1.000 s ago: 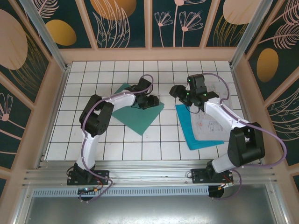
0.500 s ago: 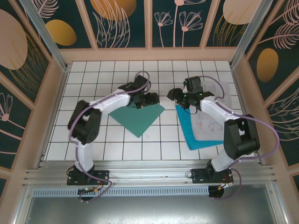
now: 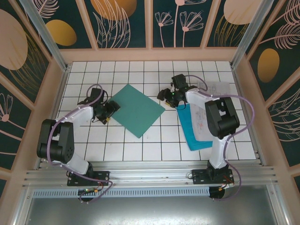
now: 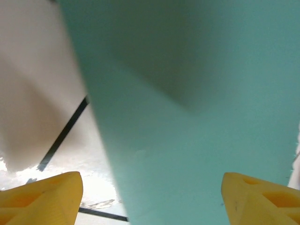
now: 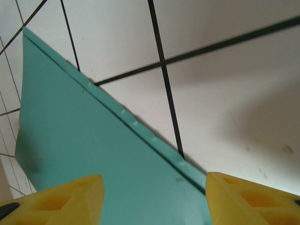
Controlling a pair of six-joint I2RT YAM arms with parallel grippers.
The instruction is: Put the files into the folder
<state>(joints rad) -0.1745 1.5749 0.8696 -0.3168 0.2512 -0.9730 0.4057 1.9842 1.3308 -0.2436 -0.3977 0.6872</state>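
**A:** Left tool (image 3: 109,112) first: we see it low at the left corner of the dark green folder (image 3: 137,108), its yellow fingers (image 4: 40,197) spread wide and pinching nothing.

**B:** Agreed. Through its wrist camera we see the folder's cover running between the two tips, with the white tiled desk (image 3: 140,70) off to the side.

**A:** We place the folder flat near the desk's middle, turned like a diamond.

**B:** Moving right, we find the right tool (image 3: 164,95) just beside the folder's right corner. It is spread too and grips nothing, and the folder's edge crosses below its tips.

**A:** Farther right we see the cyan-blue sheet (image 3: 190,129), apart from the folder. The white printed sheets (image 3: 219,88) show at its far side, largely hidden under the right arm.
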